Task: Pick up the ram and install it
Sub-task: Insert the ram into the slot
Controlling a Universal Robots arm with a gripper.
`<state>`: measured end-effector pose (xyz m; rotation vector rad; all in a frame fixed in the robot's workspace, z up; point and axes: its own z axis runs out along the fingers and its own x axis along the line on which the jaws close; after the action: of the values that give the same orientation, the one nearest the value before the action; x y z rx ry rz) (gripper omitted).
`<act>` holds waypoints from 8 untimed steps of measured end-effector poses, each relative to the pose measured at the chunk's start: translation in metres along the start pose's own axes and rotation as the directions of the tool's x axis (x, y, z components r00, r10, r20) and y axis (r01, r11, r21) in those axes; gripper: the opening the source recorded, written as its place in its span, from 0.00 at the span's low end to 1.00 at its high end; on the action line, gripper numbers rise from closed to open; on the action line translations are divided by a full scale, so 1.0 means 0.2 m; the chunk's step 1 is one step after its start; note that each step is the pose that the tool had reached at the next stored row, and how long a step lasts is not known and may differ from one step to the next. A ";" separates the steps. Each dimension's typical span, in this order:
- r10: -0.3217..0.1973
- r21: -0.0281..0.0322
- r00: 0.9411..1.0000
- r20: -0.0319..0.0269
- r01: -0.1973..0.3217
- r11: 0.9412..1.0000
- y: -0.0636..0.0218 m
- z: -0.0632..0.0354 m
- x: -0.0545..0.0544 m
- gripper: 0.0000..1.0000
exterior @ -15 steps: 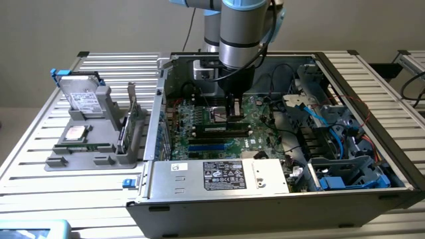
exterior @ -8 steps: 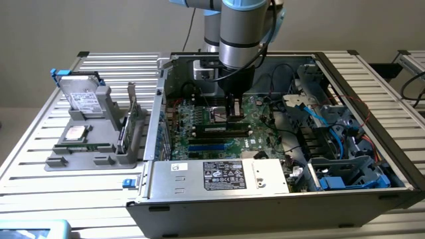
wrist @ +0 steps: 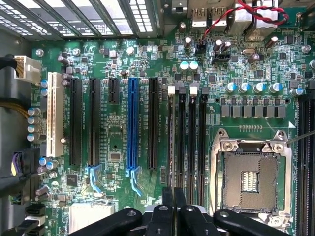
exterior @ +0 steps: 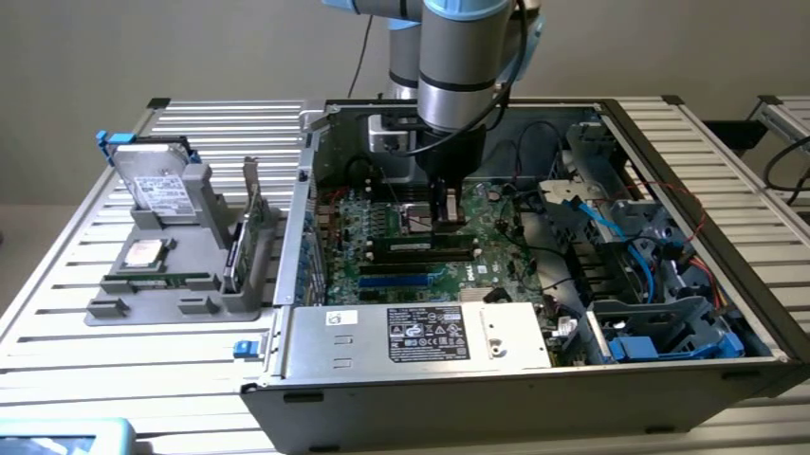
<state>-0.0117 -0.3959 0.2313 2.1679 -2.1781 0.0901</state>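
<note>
Two rams are all I can count: one in a memory slot on the motherboard, and a thin green stick lying in the grey holder [exterior: 139,308] on the worktop [exterior: 76,379]. It is well off to the exterior view's left of the fingers [wrist: 168,209] and outside the computer case [exterior: 418,398]. One hard drive [exterior: 158,185] leans at the holder's far end, also well apart from the fingers.

My one arm [exterior: 462,57] reaches down into the open case, and its two fingers hang just above the motherboard [wrist: 118,142]. On the wrist view I see them pressed together, with nothing I can make out between them.

Across the board beyond the fingers I count one white slot [wrist: 54,113] and one long blue slot [wrist: 132,128]. Then come four black memory slots [wrist: 193,142] running straight out from the fingertips. One open processor socket [wrist: 251,179] sits just beside those. A stick sits in one of the memory slots.
</note>
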 end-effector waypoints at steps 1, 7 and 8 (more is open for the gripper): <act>0.003 0.000 1.000 0.000 -0.003 1.000 0.000 0.000 0.00 0.13; 0.016 -0.002 1.000 0.000 -0.016 1.000 -0.001 0.000 0.00 0.13; 0.016 -0.002 1.000 0.000 -0.016 1.000 -0.002 0.000 0.00 0.13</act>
<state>-0.0112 -0.3960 0.2313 2.1498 -2.1946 0.0884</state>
